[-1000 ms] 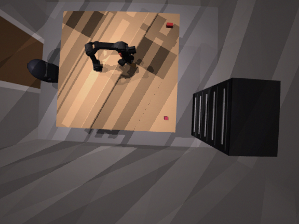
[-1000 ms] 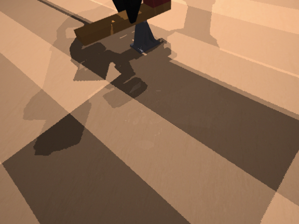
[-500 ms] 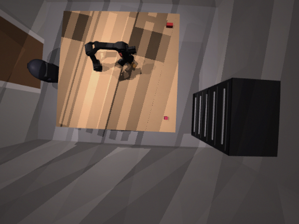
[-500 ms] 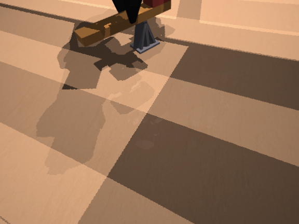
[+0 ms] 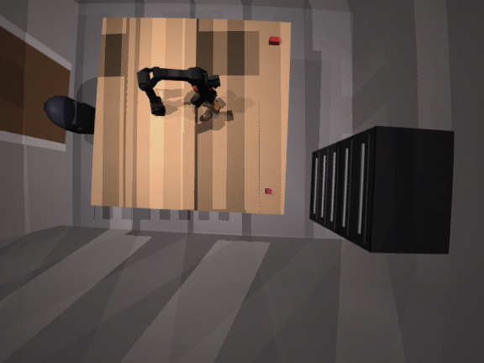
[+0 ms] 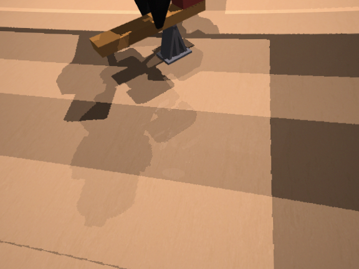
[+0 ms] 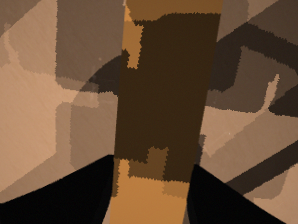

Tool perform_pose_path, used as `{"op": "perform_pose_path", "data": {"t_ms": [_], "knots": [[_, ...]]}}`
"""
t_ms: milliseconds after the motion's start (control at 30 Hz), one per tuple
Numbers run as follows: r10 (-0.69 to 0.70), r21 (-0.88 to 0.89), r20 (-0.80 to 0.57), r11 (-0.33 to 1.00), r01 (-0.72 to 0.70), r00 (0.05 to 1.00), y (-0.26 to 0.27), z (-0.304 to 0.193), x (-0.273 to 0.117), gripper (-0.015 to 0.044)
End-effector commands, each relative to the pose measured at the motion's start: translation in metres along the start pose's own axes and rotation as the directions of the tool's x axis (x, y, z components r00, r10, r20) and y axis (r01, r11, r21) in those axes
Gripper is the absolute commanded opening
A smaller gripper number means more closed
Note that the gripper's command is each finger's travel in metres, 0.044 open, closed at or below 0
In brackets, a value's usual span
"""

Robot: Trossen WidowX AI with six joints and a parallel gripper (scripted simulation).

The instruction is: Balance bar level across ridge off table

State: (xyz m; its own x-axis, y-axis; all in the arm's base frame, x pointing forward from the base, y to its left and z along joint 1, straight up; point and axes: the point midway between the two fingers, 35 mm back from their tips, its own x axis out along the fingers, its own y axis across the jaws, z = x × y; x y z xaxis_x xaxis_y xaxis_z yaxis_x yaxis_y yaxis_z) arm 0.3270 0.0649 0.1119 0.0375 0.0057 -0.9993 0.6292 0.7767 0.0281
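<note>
The top edge of the exterior view cut off the black two-fingered gripper [image 6: 151, 14] [image 7: 150, 192] and the dark red block [image 6: 186, 2] on the long orange-brown wooden bar [image 6: 131, 32] [image 7: 162, 100] [image 5: 217, 107]. The bar hid the top of the grey wedge-shaped stand [image 6: 174, 45]; whether they touched could not be determined. In the wrist view, both bar ends lay outside the picture.

The arm [image 5: 174, 75] reaches out bent over the table, its elbow raised. Its gripper [image 5: 208, 100] [image 6: 159, 18] [image 7: 151, 168] points down just beside the top of the ridge stand, fingers closed on the bar, one on each side of it.
</note>
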Motion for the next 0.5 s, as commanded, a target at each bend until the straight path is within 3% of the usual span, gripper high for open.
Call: {"op": "perform_pose_path", "data": {"t_ms": [0, 467], "knots": [[0.0, 0.0, -0.002, 1.0, 0.0, 1.0, 0.0001, -0.0001, 0.0019, 0.0], [0.0, 0.0, -0.002, 1.0, 0.0, 1.0, 0.0001, 0.0001, 0.0003, 0.0]]}}
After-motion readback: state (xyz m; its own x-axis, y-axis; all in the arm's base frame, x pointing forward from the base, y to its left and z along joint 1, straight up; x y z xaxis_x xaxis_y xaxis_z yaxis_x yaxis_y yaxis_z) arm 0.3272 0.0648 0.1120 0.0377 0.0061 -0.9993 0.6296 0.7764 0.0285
